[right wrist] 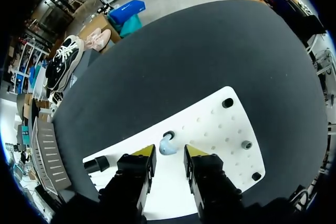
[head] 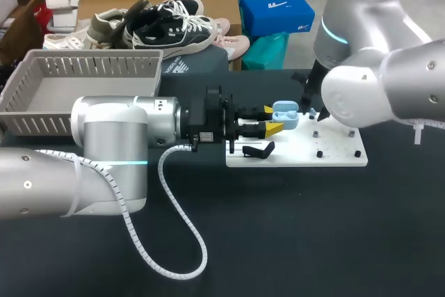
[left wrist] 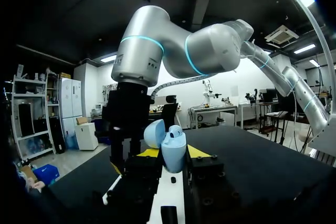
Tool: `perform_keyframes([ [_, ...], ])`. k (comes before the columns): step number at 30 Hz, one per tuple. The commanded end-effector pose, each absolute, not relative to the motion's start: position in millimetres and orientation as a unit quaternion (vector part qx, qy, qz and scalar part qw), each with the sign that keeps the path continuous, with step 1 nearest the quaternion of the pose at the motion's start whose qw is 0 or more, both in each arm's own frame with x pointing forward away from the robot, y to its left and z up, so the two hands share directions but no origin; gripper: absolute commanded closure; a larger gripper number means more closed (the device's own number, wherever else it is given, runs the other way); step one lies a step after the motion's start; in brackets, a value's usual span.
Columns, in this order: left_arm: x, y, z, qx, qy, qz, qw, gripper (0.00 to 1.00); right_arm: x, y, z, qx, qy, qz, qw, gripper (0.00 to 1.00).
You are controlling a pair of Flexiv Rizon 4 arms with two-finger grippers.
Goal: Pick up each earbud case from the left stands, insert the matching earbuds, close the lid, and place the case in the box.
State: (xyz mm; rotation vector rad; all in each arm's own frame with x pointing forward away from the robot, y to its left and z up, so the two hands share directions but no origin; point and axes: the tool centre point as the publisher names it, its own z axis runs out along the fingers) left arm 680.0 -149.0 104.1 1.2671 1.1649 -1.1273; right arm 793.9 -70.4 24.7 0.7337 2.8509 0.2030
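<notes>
Table [head: 292, 241]: earbud case [head: 285, 115] gripped; arm [head: 368, 95] hides right end effector [right wrist: 169, 151] overhead.

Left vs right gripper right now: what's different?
Grip: the left gripper is shut on the light blue earbud case, lid open; the right gripper is open and holds nothing.
Pose: the left gripper lies level along the table; the right gripper points down at the white perforated board, over a loose light blue earbud.
Both have yellow fingertips.
</notes>
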Motion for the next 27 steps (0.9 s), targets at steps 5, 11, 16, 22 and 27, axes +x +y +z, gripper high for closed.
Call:
perform_keyframes([
  [5,678.7,-149.2,104.0,0.527,0.486,-0.468,0.517,1.00,795.5,-71.6,22.8,0.245,0.963,0.068,0.087,0.76],
  [11,678.7,-149.2,104.0,0.527,0.486,-0.468,0.517,1.00,794.4,-72.0,21.6,0.243,0.964,0.067,0.084,1.00],
  [16,678.7,-149.2,104.0,0.527,0.486,-0.468,0.517,1.00,793.9,-72.3,21.5,0.241,0.965,0.066,0.082,1.00],
  [22,678.7,-149.2,104.0,0.527,0.486,-0.468,0.517,1.00,790.8,-72.3,24.6,0.238,0.965,0.070,0.078,1.00],
  [27,678.7,-149.2,104.0,0.527,0.486,-0.468,0.517,1.00,788.2,-72.9,29.8,0.241,0.965,0.079,0.068,1.00],
])
